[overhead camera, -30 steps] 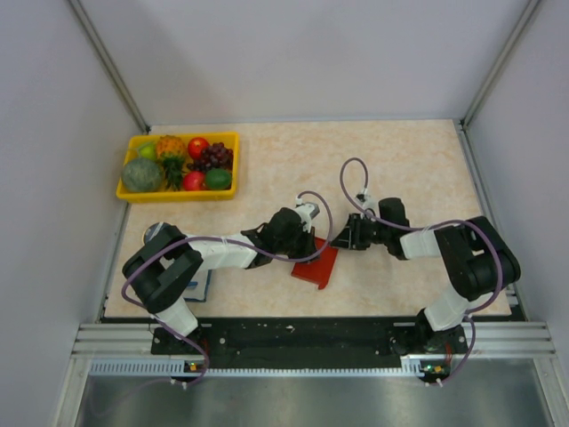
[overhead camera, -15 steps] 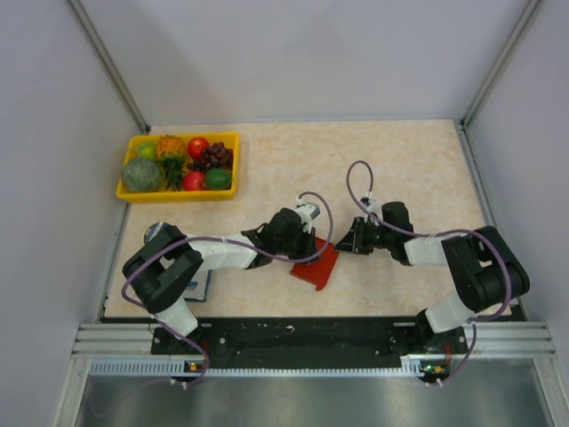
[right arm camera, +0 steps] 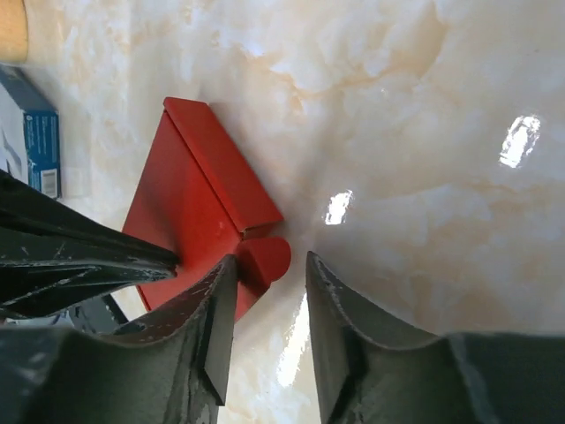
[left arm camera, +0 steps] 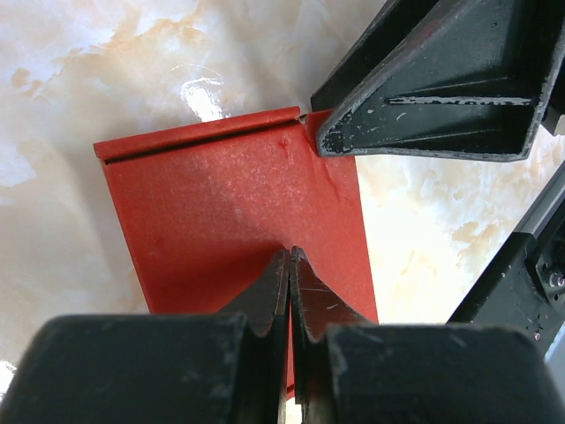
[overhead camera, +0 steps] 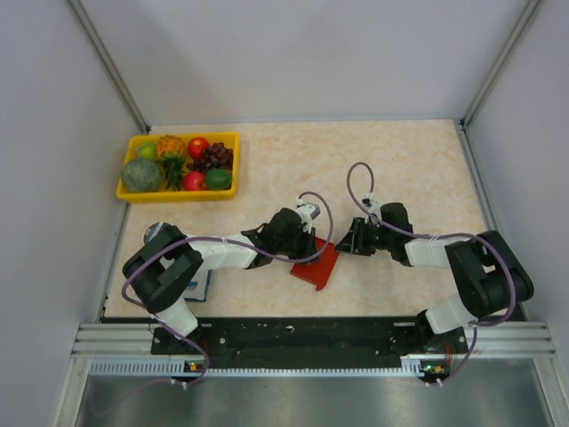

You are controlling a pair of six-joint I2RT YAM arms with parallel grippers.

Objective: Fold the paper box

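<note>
The red paper box (overhead camera: 318, 267) lies flat on the table between both arms. In the left wrist view my left gripper (left arm camera: 290, 252) is shut, its tips pressing on the box's red panel (left arm camera: 221, 203), which has a folded strip along its far edge. My right gripper (right arm camera: 269, 258) is open and low over the table at the box's right corner. A rounded red tab (right arm camera: 275, 250) sticks out beside its left finger (right arm camera: 212, 318). In the left wrist view a right finger (left arm camera: 424, 97) touches that corner. From above, the left gripper (overhead camera: 308, 242) and the right gripper (overhead camera: 344, 240) nearly meet.
A yellow tray (overhead camera: 178, 194) of fruit stands at the back left. A blue notebook (overhead camera: 201, 285) lies by the left arm's base, also seen in the right wrist view (right arm camera: 35, 132). Grey walls close in the table on three sides.
The right arm has shifted slightly to the right and its gripper has edged a little nearer the table's front. The left arm and the paper box have stayed put.
</note>
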